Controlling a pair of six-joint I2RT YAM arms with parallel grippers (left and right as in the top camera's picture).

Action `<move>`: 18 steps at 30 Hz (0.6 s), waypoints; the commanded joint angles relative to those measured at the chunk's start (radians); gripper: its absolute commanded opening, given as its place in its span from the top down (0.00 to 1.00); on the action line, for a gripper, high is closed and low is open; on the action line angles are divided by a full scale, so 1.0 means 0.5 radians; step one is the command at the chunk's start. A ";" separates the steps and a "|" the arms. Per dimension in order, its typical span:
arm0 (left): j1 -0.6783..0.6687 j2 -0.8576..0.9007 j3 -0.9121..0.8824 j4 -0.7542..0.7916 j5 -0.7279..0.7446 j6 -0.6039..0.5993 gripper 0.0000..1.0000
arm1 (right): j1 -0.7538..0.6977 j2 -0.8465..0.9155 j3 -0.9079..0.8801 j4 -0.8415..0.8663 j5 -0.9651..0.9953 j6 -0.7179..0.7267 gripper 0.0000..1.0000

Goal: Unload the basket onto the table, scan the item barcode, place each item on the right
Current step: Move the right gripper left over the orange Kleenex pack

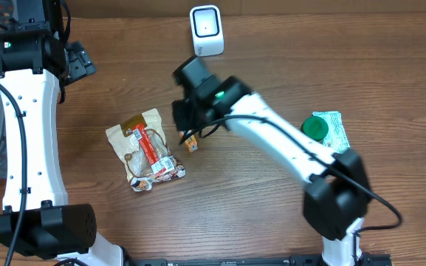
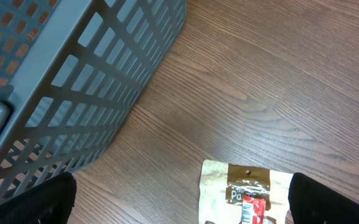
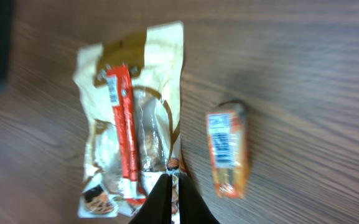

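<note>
Woodgrain brown tabletop (image 1: 235, 222), grey plastic lattice basket (image 2: 48, 50) at left.
We are holding left gripper (image 2: 179, 210) spread, right gripper (image 3: 173, 186) clenched.

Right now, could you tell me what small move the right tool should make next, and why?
Probably open the right tool and shift it over the orange box: its jaws are shut, seemingly holding nothing, with the box lying beside its tips.

Left arm (image 1: 24, 125) is standing along the table's left edge, with the left gripper (image 1: 80, 63) near the far-left corner, jaws spread wide. Right arm (image 1: 286, 140) is reaching diagonally from the near-right edge toward mid-table, and the right gripper (image 3: 173, 186) is pointing downward, fingers pressed together.
</note>
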 commanded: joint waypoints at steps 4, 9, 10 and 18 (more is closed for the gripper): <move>0.003 -0.051 0.040 0.000 0.001 0.023 0.00 | 0.124 0.202 -0.022 0.095 0.118 -0.005 0.94; 0.003 -0.051 0.040 0.000 0.002 0.023 0.00 | 0.140 0.270 -0.022 0.090 0.177 -0.005 0.94; 0.003 -0.051 0.040 0.000 0.001 0.023 0.00 | 0.140 0.272 -0.027 0.083 0.211 -0.005 0.94; 0.003 -0.051 0.040 0.000 0.002 0.023 0.00 | 0.117 0.272 -0.062 0.008 0.433 0.002 0.93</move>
